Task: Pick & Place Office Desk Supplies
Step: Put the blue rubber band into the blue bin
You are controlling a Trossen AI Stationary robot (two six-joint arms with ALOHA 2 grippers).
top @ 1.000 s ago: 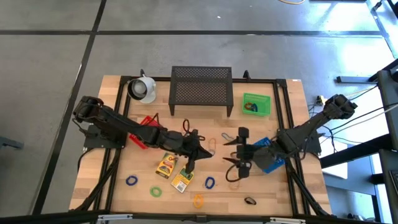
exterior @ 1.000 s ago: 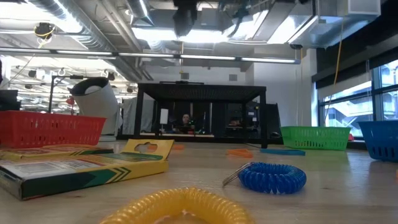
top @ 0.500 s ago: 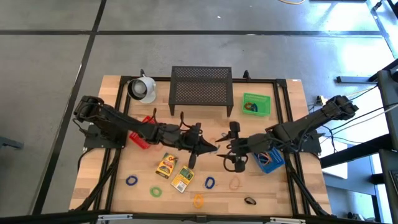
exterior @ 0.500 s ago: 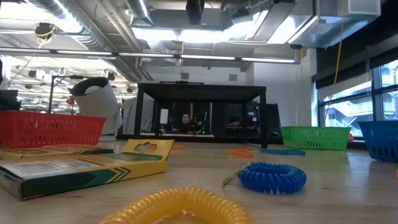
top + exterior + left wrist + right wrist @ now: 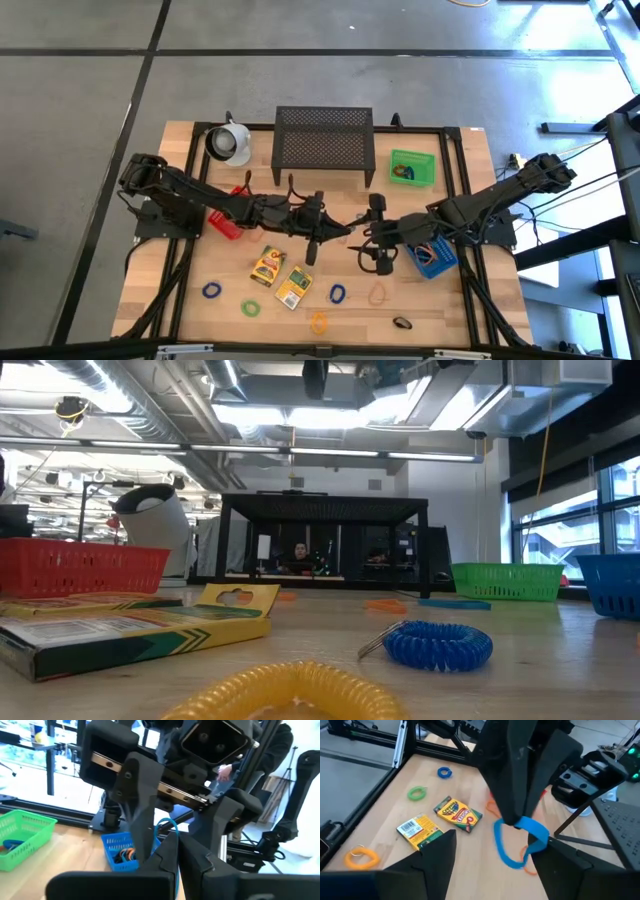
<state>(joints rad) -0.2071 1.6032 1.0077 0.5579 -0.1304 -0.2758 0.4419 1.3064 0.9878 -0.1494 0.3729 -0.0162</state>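
High view: you have both arms meeting over the middle of the surface. The left pincer is clamped shut on a thin blue loop, held in the air above the wood; the right wrist view shows the loop hanging from the closed fingertips. The right pincer stands just beside it with its jaws spread wide and the loop between them, not yet gripped; both of its fingers flank the loop in the left wrist view.

Step in hand, as I judge it: a hand-over of the blue loop from left arm to right, presumably bound for the blue bin, which lies by the right arm and already holds some loops.

Next move calls for the following. You need the right pincer's jaws to keep straddling the loop itself, not the left fingertips, then close before the left lets go. The loop is thin and limp, so expect it to sag or slip if released early.

Remaining supplies lie on the surface: two yellow packets, a second blue loop, a green loop, a yellow loop, a dark loop and others. The sorting is far from finished.
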